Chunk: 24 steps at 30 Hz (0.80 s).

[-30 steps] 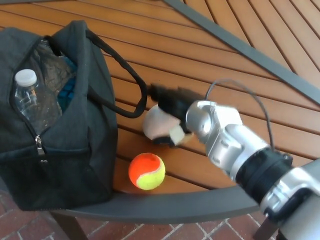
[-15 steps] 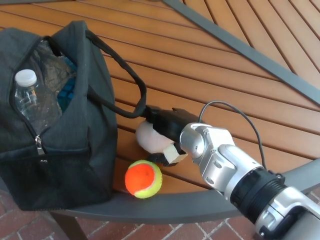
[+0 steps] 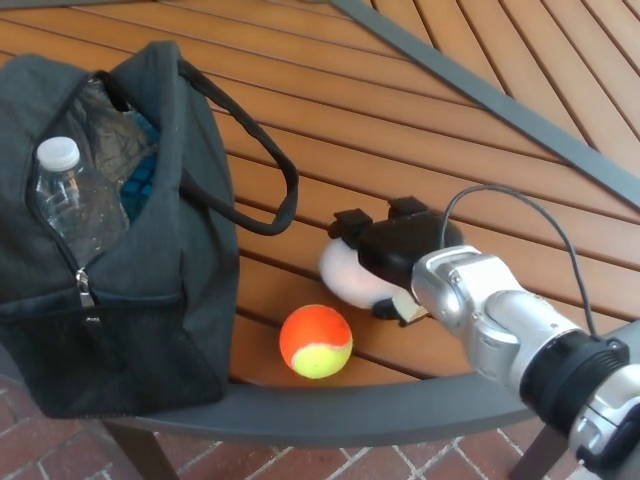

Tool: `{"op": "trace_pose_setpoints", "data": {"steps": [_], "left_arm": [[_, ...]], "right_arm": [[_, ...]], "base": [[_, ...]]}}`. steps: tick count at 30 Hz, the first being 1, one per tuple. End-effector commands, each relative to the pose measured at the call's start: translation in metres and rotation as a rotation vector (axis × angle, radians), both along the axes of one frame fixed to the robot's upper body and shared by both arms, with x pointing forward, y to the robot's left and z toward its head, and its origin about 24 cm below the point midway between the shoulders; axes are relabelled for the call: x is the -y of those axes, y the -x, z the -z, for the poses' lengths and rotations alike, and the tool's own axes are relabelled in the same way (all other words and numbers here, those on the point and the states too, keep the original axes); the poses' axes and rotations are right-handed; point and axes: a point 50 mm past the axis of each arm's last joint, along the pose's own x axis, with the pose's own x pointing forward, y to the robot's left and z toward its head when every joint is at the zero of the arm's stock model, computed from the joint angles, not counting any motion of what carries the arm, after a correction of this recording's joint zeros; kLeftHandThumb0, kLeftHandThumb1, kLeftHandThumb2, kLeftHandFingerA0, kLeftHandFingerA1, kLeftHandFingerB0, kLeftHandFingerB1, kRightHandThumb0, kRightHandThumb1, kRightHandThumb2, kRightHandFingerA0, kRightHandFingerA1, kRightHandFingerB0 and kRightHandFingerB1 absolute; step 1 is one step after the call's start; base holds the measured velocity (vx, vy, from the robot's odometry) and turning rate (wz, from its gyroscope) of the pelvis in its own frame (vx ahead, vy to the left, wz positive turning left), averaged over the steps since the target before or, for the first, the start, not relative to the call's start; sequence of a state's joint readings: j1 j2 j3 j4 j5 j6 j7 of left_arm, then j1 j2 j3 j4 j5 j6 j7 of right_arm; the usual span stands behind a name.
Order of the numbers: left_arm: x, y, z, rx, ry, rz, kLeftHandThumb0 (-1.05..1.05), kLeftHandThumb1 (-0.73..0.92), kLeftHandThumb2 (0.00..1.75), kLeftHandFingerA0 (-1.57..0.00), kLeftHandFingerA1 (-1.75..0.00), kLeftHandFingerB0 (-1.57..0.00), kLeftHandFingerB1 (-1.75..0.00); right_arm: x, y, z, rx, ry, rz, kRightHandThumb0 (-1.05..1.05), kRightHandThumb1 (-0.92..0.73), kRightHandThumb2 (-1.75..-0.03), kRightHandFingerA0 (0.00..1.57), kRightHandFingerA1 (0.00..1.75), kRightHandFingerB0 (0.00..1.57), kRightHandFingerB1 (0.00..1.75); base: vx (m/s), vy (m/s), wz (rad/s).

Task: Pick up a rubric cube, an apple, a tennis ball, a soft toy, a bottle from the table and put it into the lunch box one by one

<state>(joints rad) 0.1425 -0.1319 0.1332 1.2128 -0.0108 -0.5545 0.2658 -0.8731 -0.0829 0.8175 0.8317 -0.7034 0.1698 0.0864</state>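
**Onlooker 1:** Near the table's front edge lies the pale, rounded soft toy (image 3: pixel 345 277), on the orange wooden slats of the table (image 3: pixel 420 130), just right of the dark grey fabric lunch box (image 3: pixel 150 300). What is holding it?

**Onlooker 2:** The robot's right hand (image 3: pixel 395 250), black, with thick fingers, lies over the top of the toy; two fingertips (image 3: pixel 350 218) show above it and the thumb seems to sit below, at a tan patch. It looks clamped on the toy, though the contact underneath is hidden. The left hand is not in view.

**Onlooker 1:** And the neighbours?

**Onlooker 2:** An orange and yellow tennis ball (image 3: pixel 316 341) rests just below and left of the toy, apart from it. A clear plastic bottle with a white cap (image 3: pixel 75 195) already stands inside the open lunch box, beside something blue I cannot identify.

**Onlooker 1:** How should the step be done well?

**Onlooker 2:** In my judgement: lift straight up first, so the ball is not nudged off the edge, then carry left over the black handle loop (image 3: pixel 262 165) and release above the zip opening, clear of the bottle.
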Motion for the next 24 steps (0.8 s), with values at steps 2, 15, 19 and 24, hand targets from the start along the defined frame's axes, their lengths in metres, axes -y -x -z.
{"op": "trace_pose_setpoints", "data": {"steps": [2, 15, 19, 24], "left_arm": [[0.003, 0.011, -0.001, 0.022, 0.008, 0.008, -0.14, 0.57, 1.0, -1.11, -1.14, -1.02, -1.08], [0.006, 0.015, 0.0, 0.009, 0.005, 0.009, -0.12, 0.55, 1.03, -1.08, -1.13, -1.01, -1.08], [0.006, 0.017, 0.001, 0.004, 0.017, 0.01, -0.11, 0.54, 1.05, -1.1, -1.15, -1.01, -1.12], [0.006, 0.018, 0.001, 0.005, 0.026, -0.005, -0.09, 0.54, 1.06, -1.12, -1.14, -1.04, -1.09]], "right_arm": [[0.003, 0.0, -0.003, 0.247, 0.092, -0.129, -0.23, -0.6, -0.59, 0.89, 1.73, 0.76, 0.89], [0.004, 0.016, 0.017, 0.367, 0.015, -0.169, -0.33, -0.53, -0.56, 0.96, 1.7, 0.87, 0.74], [0.012, 0.022, 0.026, 0.413, -0.024, -0.124, -0.37, -0.43, -0.89, 1.26, 1.38, 0.85, 0.97], [0.022, 0.026, 0.032, 0.392, -0.101, -0.057, -0.29, -0.56, -0.58, 0.93, 1.75, 0.82, 1.11]], "base": [[0.0, 0.0, 0.0], [0.0, 0.0, 0.0], [0.0, 0.0, 0.0], [0.0, 0.0, 0.0]]}}
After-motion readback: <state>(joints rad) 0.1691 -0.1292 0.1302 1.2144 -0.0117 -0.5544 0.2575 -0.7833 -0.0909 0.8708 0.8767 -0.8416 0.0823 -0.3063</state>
